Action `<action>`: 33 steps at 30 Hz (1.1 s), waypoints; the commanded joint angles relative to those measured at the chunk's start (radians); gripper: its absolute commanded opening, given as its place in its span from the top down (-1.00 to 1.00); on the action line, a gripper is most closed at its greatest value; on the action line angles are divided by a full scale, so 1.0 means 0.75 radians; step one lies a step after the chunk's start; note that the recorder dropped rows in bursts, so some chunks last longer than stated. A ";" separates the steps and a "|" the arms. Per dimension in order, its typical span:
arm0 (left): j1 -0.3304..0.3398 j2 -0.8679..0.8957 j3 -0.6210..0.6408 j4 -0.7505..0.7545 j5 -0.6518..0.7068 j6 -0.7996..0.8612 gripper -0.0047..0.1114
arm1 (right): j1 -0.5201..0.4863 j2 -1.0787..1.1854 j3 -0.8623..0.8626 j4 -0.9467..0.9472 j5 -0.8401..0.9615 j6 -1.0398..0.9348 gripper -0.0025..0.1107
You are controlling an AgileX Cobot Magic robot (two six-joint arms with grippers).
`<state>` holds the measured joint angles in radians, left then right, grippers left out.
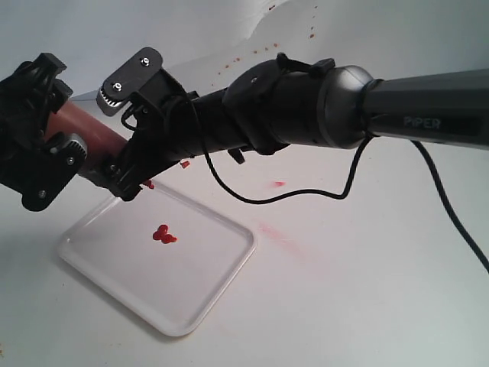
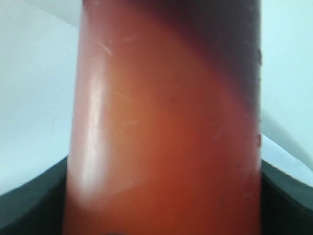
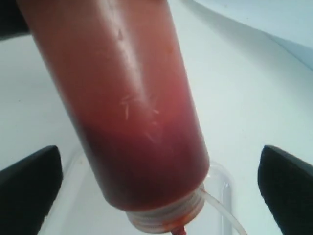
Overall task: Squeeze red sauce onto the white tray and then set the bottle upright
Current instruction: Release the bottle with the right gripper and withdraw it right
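The bottle (image 1: 80, 126), red-tinted, hangs tilted above the far left corner of the white tray (image 1: 206, 306), nozzle end down. My left gripper (image 1: 46, 138) is shut on its body, which fills the left wrist view (image 2: 166, 122). My right gripper (image 1: 121, 136) reaches across and straddles the bottle near its neck. In the right wrist view its fingertips (image 3: 29, 181) stand wide apart, clear of the bottle (image 3: 132, 107), so it is open. The red nozzle (image 3: 181, 230) points down. A small cluster of red sauce (image 1: 163, 235) blobs lies on the tray.
Faint pink smears (image 1: 276, 229) mark the table right of the tray. A row of red specks (image 1: 252, 52) runs along the back. A black cable (image 1: 306, 195) sags below the right arm (image 1: 428, 107), which spans the scene from the right.
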<state>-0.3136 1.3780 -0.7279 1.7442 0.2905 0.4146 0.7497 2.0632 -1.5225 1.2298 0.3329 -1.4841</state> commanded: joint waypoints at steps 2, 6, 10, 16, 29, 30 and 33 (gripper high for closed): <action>-0.007 -0.019 -0.014 0.000 0.027 -0.032 0.91 | -0.005 -0.022 0.002 -0.425 0.047 0.362 -0.91; -0.007 -0.019 -0.014 0.000 0.031 -0.032 0.91 | -0.005 -0.064 0.002 -0.525 0.096 0.473 -0.91; -0.007 -0.019 -0.014 0.000 0.030 -0.040 0.91 | -0.005 -0.110 0.002 -0.756 0.138 0.653 -0.91; -0.007 -0.019 -0.014 0.000 0.030 -0.103 0.91 | -0.005 -0.123 0.002 -1.415 0.325 1.226 -0.51; -0.007 -0.019 -0.014 -0.166 -0.054 -0.477 0.91 | -0.091 -0.123 0.002 -1.799 0.624 1.553 0.96; -0.007 -0.019 -0.014 -0.206 -0.077 -0.500 0.91 | -0.124 -0.123 0.002 -1.780 0.637 1.580 0.96; -0.007 -0.019 -0.014 -0.290 -0.124 -0.553 0.91 | -0.211 -0.123 0.002 -1.707 0.668 1.596 0.96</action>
<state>-0.3136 1.3780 -0.7279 1.5962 0.2233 0.0723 0.6458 1.9766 -1.5212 -0.0888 0.8059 -0.3129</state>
